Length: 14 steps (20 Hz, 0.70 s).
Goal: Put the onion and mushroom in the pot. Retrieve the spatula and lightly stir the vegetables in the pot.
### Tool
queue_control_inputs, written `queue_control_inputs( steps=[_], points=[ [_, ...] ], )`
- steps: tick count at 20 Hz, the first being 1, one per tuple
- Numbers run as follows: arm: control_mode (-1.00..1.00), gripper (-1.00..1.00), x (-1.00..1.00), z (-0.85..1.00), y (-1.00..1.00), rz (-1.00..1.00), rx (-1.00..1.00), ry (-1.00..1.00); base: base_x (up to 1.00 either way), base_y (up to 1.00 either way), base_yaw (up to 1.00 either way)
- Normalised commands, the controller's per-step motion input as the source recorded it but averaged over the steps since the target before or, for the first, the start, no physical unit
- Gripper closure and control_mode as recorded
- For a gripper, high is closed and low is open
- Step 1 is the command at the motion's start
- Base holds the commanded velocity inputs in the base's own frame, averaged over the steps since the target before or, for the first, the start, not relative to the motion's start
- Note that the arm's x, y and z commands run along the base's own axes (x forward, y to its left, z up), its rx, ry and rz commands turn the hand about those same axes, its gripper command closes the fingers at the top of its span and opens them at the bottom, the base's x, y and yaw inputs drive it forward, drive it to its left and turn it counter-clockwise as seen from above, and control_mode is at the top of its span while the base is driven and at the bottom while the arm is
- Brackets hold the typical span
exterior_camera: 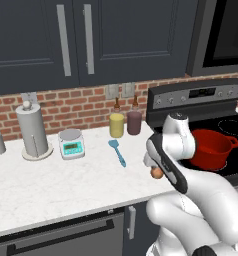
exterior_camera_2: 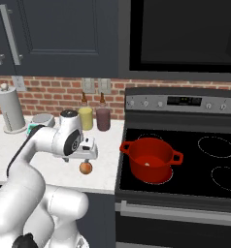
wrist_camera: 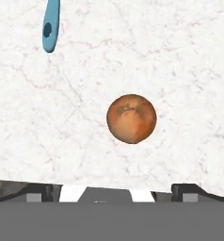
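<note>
White marbled counter (exterior_camera: pixel 51 185) under dark cabinets (exterior_camera: pixel 91 40), brick backsplash (exterior_camera: pixel 81 107) behind. Onion (wrist_camera: pixel 132 118) resting on it, spatula (wrist_camera: pixel 50 26) at 11 o'clock. End effector (exterior_camera_2: pixel 87 156) spread wide, grasping nothing.

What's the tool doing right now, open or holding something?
Tool: open, holding nothing, poised over the onion on the counter.

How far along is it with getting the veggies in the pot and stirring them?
A small pale thing, likely the mushroom, already lies in the red pot on the stove. The open gripper is above the onion, which sits on the counter, not yet gripped. Left: grasp the onion, drop it in, then fetch the spatula from the counter and stir.
</note>
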Motion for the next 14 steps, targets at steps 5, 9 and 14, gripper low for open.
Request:
queue_control_inputs(
  steps=[5, 9, 14],
  points=[
    [-1.0, -1.0, 0.35, -0.38, 0.0, -0.02, 0.0, 0.0, 0.0, 0.0, 0.0],
    [-1.0, -1.0, 0.06, -0.17, 0.0, 0.0, 0.0, 0.02, 0.0, 0.0, 0.0],
    [-1.0, -1.0, 0.1, -0.27, 0.0, 0.0, 0.0, 0.05, 0.0, 0.0, 0.0]
  ],
)
